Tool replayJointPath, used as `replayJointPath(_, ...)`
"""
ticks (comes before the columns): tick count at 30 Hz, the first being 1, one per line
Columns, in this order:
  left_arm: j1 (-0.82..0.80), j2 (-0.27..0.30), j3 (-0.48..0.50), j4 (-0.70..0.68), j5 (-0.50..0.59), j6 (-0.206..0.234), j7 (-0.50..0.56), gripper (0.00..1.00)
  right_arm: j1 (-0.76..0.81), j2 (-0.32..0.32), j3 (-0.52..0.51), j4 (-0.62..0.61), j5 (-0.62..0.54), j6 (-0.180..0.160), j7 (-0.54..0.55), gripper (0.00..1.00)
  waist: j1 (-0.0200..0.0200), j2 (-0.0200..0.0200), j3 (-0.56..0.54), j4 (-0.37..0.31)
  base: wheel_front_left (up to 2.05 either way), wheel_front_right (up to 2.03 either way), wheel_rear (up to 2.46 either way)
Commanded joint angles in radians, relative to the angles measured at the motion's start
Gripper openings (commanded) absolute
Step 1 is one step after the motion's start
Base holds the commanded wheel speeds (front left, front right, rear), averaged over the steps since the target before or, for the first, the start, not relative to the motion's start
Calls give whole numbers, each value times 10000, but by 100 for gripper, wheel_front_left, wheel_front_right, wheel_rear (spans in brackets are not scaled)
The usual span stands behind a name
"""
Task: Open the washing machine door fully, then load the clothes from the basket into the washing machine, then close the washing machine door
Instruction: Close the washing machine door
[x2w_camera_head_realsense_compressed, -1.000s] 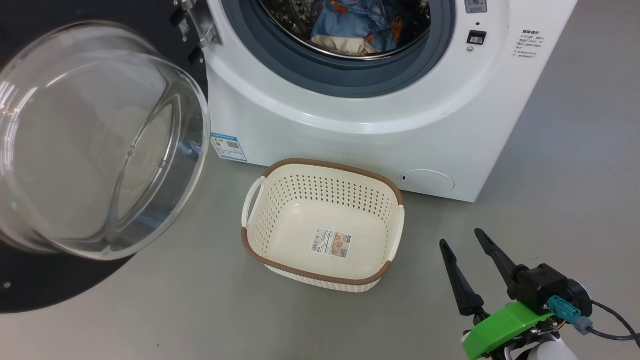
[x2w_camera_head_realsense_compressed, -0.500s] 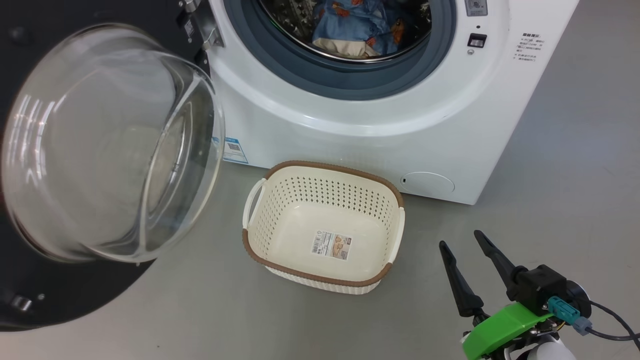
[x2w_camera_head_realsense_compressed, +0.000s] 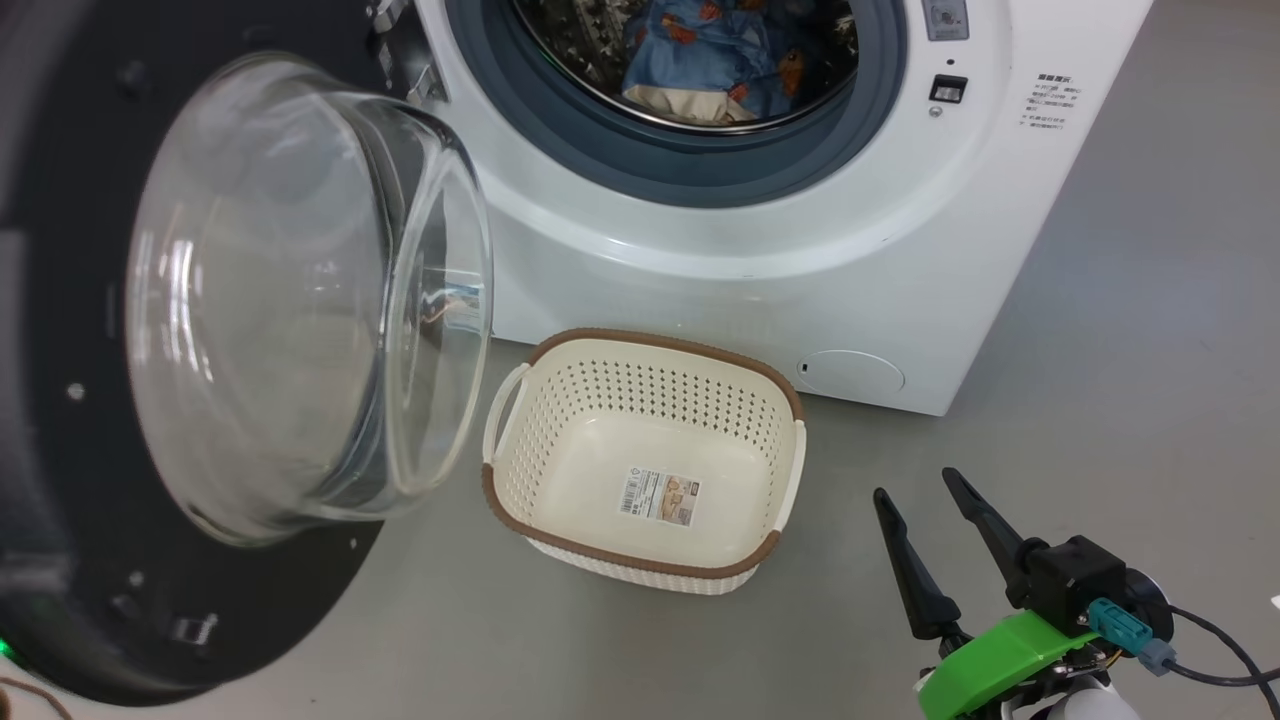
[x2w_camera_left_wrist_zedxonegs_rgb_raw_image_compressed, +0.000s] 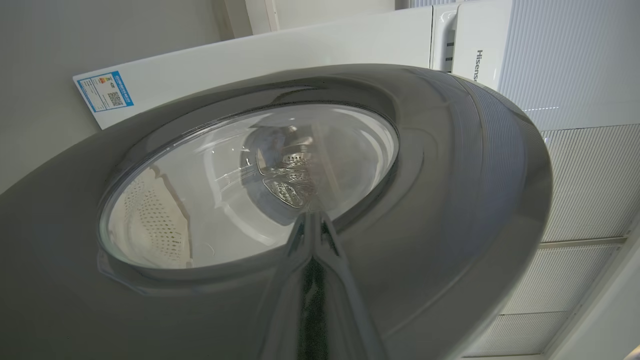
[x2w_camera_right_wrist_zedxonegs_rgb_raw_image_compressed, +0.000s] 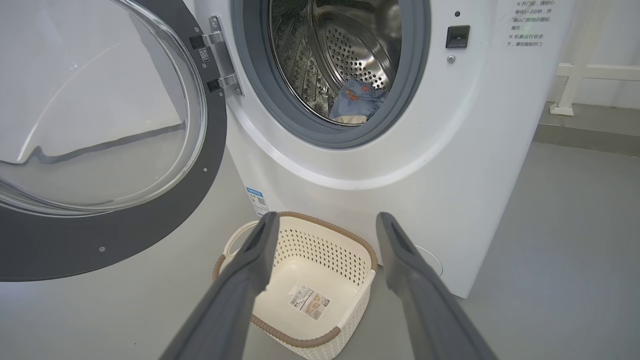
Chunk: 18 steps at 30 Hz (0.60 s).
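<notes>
The washing machine (x2w_camera_head_realsense_compressed: 700, 270) (x2w_camera_right_wrist_zedxonegs_rgb_raw_image_compressed: 450, 150) stands with its round opening uncovered. Light blue clothes (x2w_camera_head_realsense_compressed: 720, 50) (x2w_camera_right_wrist_zedxonegs_rgb_raw_image_compressed: 357, 100) with orange prints lie inside the steel drum. The washing machine door (x2w_camera_head_realsense_compressed: 60, 250) (x2w_camera_right_wrist_zedxonegs_rgb_raw_image_compressed: 150, 235) (x2w_camera_left_wrist_zedxonegs_rgb_raw_image_compressed: 450, 200) stands partly swung in, its glass bowl facing the basket. Holding nothing but a label on its bottom, the cream basket (x2w_camera_head_realsense_compressed: 660, 342) (x2w_camera_right_wrist_zedxonegs_rgb_raw_image_compressed: 350, 237) sits on the floor before the machine. My left gripper (x2w_camera_left_wrist_zedxonegs_rgb_raw_image_compressed: 312, 217) is shut, its tips against the door's glossy outer face by the window. My right gripper (x2w_camera_head_realsense_compressed: 915, 487) (x2w_camera_right_wrist_zedxonegs_rgb_raw_image_compressed: 326, 216) hangs open right of the basket, holding nothing.
The grey floor (x2w_camera_head_realsense_compressed: 1150, 350) runs open to the right of the machine. A white ribbed appliance (x2w_camera_left_wrist_zedxonegs_rgb_raw_image_compressed: 550, 60) stands beyond the door in the left wrist view. A white rail (x2w_camera_right_wrist_zedxonegs_rgb_raw_image_compressed: 590, 72) runs along the wall at the far right.
The door has swung inward toward the machine, its glass bowl now nearer the basket. The head view has shifted slightly. My right gripper has hardly moved.
</notes>
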Motion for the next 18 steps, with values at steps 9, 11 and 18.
replayJointPath(9, 1270, -736, -299, -2759, -719, 201, 1098, 0, -388, 91, 285, -98, 347, 16, -239, 100, -1, 0, 20, -423, 0, 0, 0)
replayJointPath(11, 1522, -986, -432, -3184, -735, 176, 1168, 0, -408, 104, 271, -70, 409, 16, -265, 100, -1, 0, 32, -555, 0, 0, 0)
replayJointPath(18, 1901, -1814, -1409, -3920, -749, -130, 1111, 0, -514, 136, 292, 11, 456, 16, -349, 100, -1, 0, 99, -1145, 0, 0, 0)
